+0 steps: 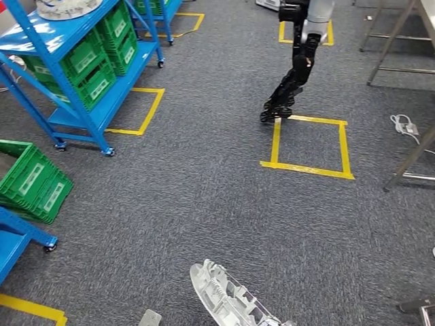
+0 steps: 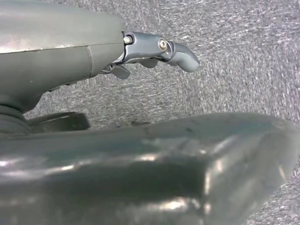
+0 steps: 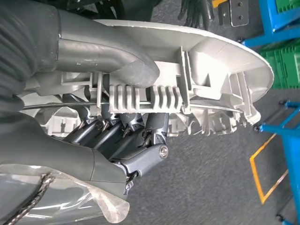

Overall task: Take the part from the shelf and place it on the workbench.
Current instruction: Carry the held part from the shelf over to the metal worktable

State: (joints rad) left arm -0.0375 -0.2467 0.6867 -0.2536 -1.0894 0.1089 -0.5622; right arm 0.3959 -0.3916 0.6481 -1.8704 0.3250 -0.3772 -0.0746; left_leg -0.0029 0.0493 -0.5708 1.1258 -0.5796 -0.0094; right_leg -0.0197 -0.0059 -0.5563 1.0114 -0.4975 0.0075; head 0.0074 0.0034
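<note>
Head view, looking down on grey carpet: the part (image 1: 231, 299), a pale ribbed casting, projects into the frame at 6 o'clock, carried low ahead of the body; the right hand (image 3: 116, 117) holds it, thumb across the upper face, dark fingers (image 3: 141, 140) curled beneath the ribs. The left hand (image 2: 106, 51) hangs over bare carpet with nothing in it, fingers loosely extended.

Judged risk: the grasp sits near one end, so the long free end may lever downward and slip or twist out during walking; a swing of that end could also clip a frame leg in a turn.

Surroundings: blue shelf (image 1: 77, 81) with green crates (image 1: 92, 68) at 10 o'clock; a tilted green crate (image 1: 33, 180) at 9 o'clock; a second robot's dark legs (image 1: 289, 88) at 1 o'clock beside a yellow floor square (image 1: 308, 146); metal table legs (image 1: 410, 159), probably the workbench, at 3 o'clock; open carpet lies through the centre.
</note>
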